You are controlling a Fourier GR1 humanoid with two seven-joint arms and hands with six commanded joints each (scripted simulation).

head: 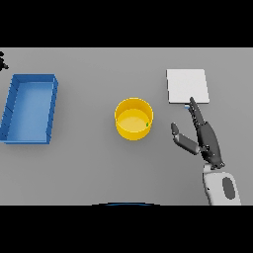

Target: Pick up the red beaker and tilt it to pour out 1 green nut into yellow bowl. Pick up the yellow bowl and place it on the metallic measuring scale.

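The yellow bowl (133,118) stands near the middle of the table, with a small green nut (147,124) inside by its right wall. The metallic measuring scale (187,85), a pale square plate, lies at the back right. My right hand (204,137) is open to the right of the bowl, fingers straight and pointing toward the scale's front edge, thumb spread to the left. It holds nothing and is apart from the bowl. No red beaker shows. At the far left edge a small dark part of my left hand (3,61) shows.
A blue rectangular bin (30,107) sits on the left side of the grey table.
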